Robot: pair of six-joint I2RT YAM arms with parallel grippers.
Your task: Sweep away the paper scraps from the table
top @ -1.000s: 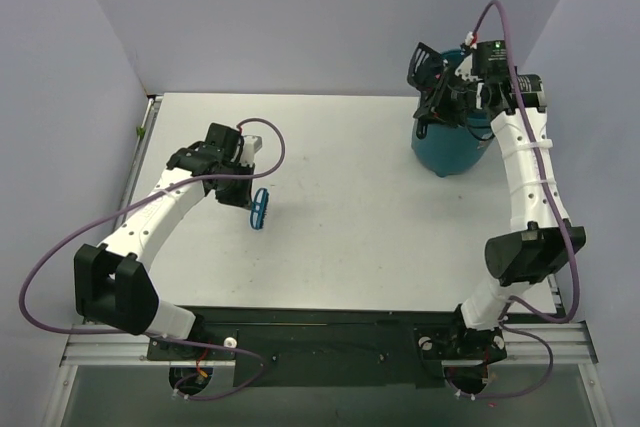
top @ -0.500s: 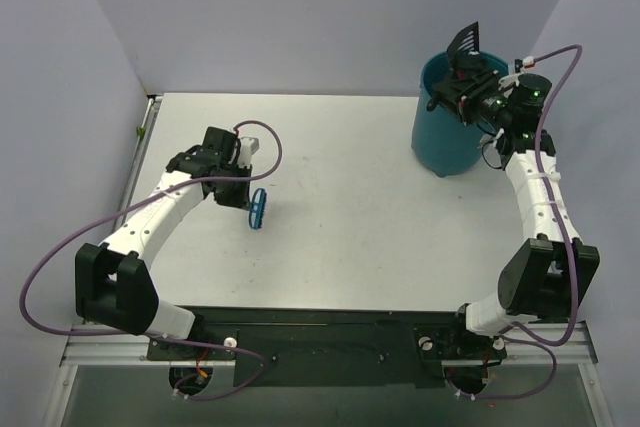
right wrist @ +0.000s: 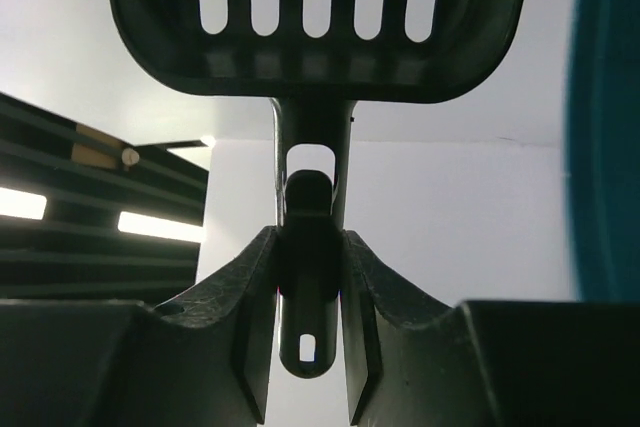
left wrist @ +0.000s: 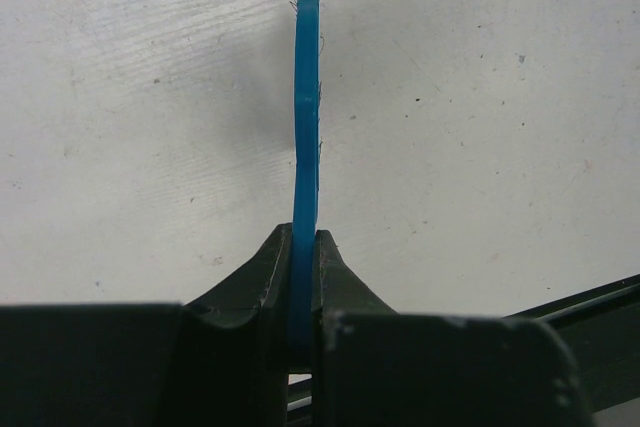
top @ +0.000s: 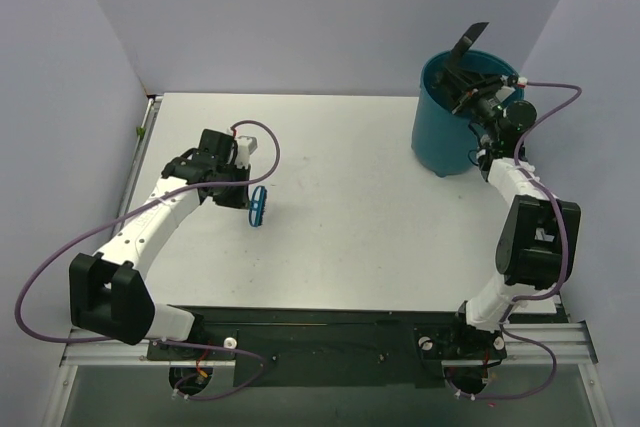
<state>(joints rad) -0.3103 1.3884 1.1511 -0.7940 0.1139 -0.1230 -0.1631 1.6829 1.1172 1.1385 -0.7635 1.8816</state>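
No paper scraps show on the white table [top: 350, 207] in any view. My left gripper [top: 240, 192] is shut on the small blue hand brush [top: 259, 207], which stands edge-on over the table's left middle; in the left wrist view the brush [left wrist: 305, 127] rises from between my shut fingers [left wrist: 305, 277]. My right gripper [top: 478, 97] is shut on the handle of the black slotted scoop [top: 466, 42], held tilted up over the teal round bin [top: 455, 117]. In the right wrist view the scoop [right wrist: 320, 17] fills the top and its handle [right wrist: 308, 277] sits between the fingers.
The teal bin stands at the table's far right; its rim edges the right wrist view [right wrist: 610, 127]. Purple cables loop from both arms. Lilac walls enclose the back and sides. A metal rail [top: 330, 342] runs along the near edge.
My right arm has swung back and right over the bin, tipping the scoop up higher above its rim. The left arm and brush have barely moved.
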